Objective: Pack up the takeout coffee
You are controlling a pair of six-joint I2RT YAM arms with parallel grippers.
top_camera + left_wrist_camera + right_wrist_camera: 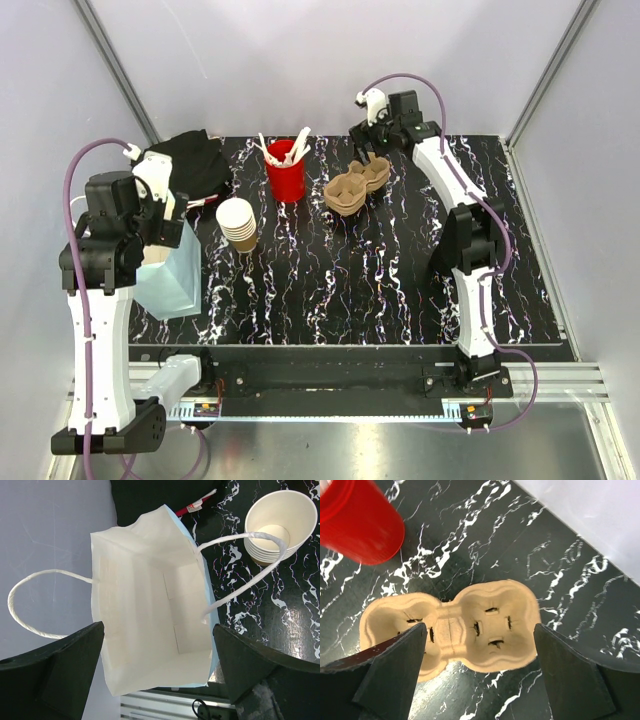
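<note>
Nearest, at the table's [400, 290] left edge, a pale blue bag [170, 285] stands open under the left arm [100, 250], which hides most of it from above. The left jaws hang over its mouth, spread wide and holding nothing. The wrist view looks down into the bag's white inside. 1 of its 2 twisted handles [30, 605] loops out left, and the other arcs across the cups [237, 222].

The cups are a nested white stack, upright on the table just right of the bag. From above only the top cup's white inside and the rims below it show, so I cannot count them.

Farther back stands a red cup [285, 178] of white utensils [297, 143]. To its right lies the carrier [355, 188].

The right arm [450, 190] reaches over the carrier. The right jaws stand apart. 1 covers the carrier's end in the wrist view, and I cannot tell whether they touch it. The red cup is cut off there.

A black cloth [195, 165] lies at the far left, with a small red-and-white item [196, 504] on it, too small to make out.
</note>
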